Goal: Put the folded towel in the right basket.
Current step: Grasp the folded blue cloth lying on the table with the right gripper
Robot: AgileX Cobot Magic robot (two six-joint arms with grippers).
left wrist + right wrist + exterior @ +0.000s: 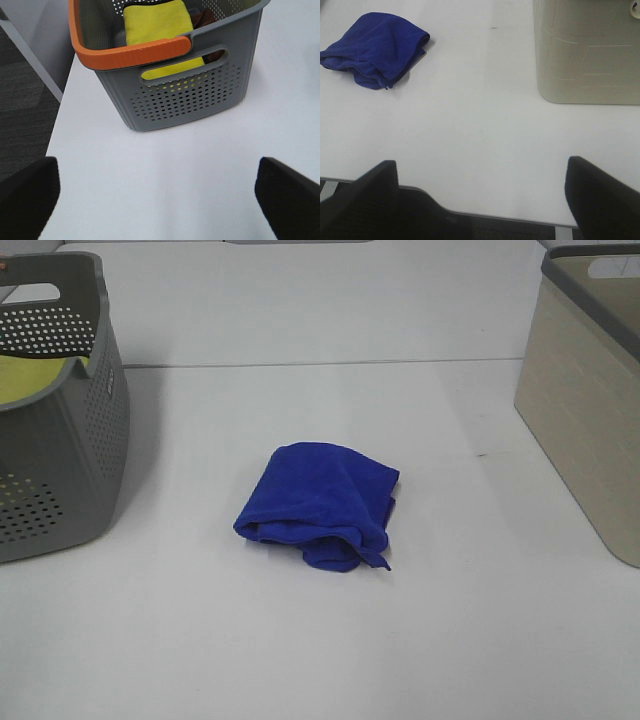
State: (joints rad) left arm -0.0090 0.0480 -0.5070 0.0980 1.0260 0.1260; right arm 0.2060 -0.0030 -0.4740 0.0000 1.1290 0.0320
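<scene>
Nothing is done yet: the folded blue towel [320, 502] lies in the middle of the bench [300, 660], well apart from the right basket [585, 420]. The left tool [159, 200] and right tool [482, 197] are both spread and empty. Grasping, carrying and dropping all remain.

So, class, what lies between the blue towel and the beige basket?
Only bare white table between blue towel and beige basket, seen in exterior high and right wrist views.

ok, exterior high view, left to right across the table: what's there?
Grey perforated plastic basket holding a yellow-green cloth → folded blue microfibre towel → beige solid-walled basket with a grey rim.
</scene>
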